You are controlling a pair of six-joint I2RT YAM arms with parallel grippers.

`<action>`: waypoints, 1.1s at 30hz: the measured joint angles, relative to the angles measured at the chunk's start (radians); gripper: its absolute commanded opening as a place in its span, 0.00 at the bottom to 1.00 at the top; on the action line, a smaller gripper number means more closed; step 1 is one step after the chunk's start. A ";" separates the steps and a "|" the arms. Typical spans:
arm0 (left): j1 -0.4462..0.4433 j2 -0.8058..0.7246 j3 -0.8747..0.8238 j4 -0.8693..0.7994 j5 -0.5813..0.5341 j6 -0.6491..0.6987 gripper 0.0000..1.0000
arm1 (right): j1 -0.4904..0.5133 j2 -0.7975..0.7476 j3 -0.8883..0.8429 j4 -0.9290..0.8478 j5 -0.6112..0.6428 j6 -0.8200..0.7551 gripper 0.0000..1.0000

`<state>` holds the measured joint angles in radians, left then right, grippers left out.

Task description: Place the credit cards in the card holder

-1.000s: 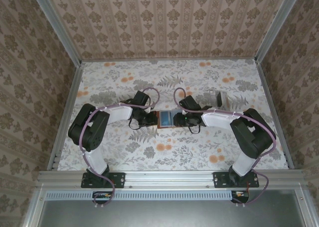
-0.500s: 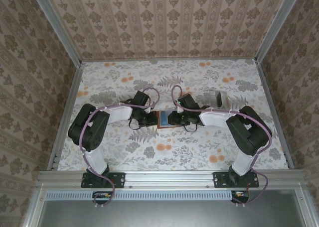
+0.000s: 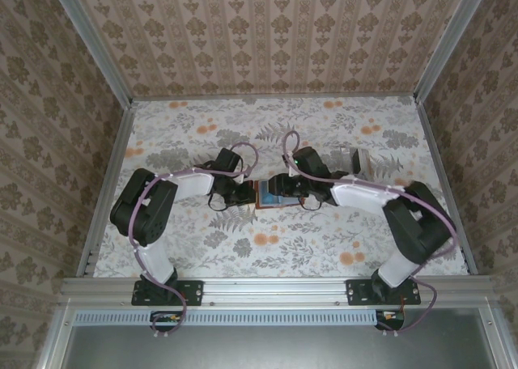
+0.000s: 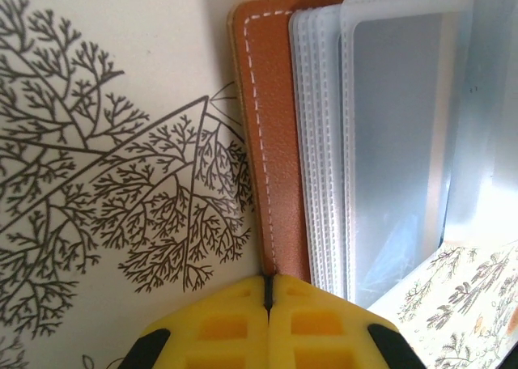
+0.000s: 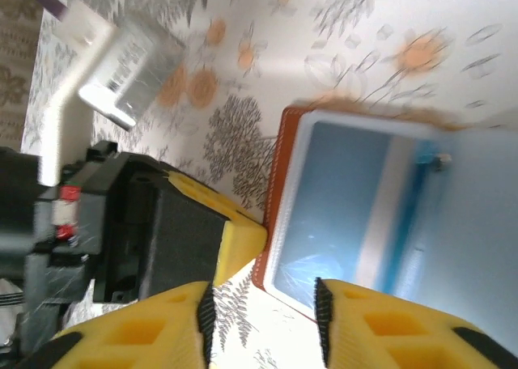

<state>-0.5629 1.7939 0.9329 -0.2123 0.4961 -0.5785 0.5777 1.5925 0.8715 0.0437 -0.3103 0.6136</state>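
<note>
On the surface (image 3: 202, 252), about centre, we had both arms bent inward over the card holder (image 4: 263, 126), which lay open and flat. Task looked partly done to us, maybe a third to half; hard to be firmer.

Done side: one bluish card (image 5: 340, 207) sat inside a clear sleeve of the holder, edges square with the pocket, so we counted it as seated. More sleeves (image 4: 320, 142) were stacked beside the leather cover, and we couldn't tell whether any of those carried a card.

Left to do: the spare credit cards (image 3: 352, 159), a small silvery stack, lay on the surface well apart from the holder, toward the far right, with neither claw touching them. Each of those needed a pick, a carry and a slide into a sleeve.

Left claw (image 4: 268, 304) was closed, fingers together right at the holder's stitched cover edge. It looked like it was pinching that cover to pin the holder down. Right claw (image 5: 263, 320) was open with nothing between its fingers, hovering near the holder's middle.

Our read: one card was in and the right claw was free for the next. A firm left hold mattered so the sleeves wouldn't flop shut.
</note>
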 measured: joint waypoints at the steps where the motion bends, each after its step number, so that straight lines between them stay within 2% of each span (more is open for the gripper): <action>1: 0.001 0.000 -0.003 0.004 0.003 -0.002 0.00 | -0.005 -0.045 -0.019 -0.005 0.024 -0.001 0.47; 5: 0.002 0.000 -0.004 0.007 0.006 -0.005 0.00 | -0.024 -0.144 -0.078 -0.025 0.090 -0.001 0.52; 13: 0.002 0.000 -0.004 0.007 0.006 -0.006 0.00 | -0.066 -0.120 -0.155 -0.062 0.123 0.019 0.56; 22: 0.002 -0.005 -0.014 0.021 0.006 -0.006 0.00 | -0.068 0.029 -0.120 -0.019 0.002 0.024 0.53; 29: 0.010 -0.021 -0.053 0.076 0.019 -0.051 0.00 | -0.030 0.044 0.044 -0.043 -0.074 -0.023 0.52; 33: 0.022 -0.031 -0.076 0.107 0.033 -0.074 0.00 | -0.004 0.071 0.075 -0.039 -0.108 -0.035 0.52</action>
<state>-0.5407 1.7626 0.8570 -0.1055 0.5289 -0.6529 0.5739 1.6630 0.9463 0.0048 -0.4187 0.5789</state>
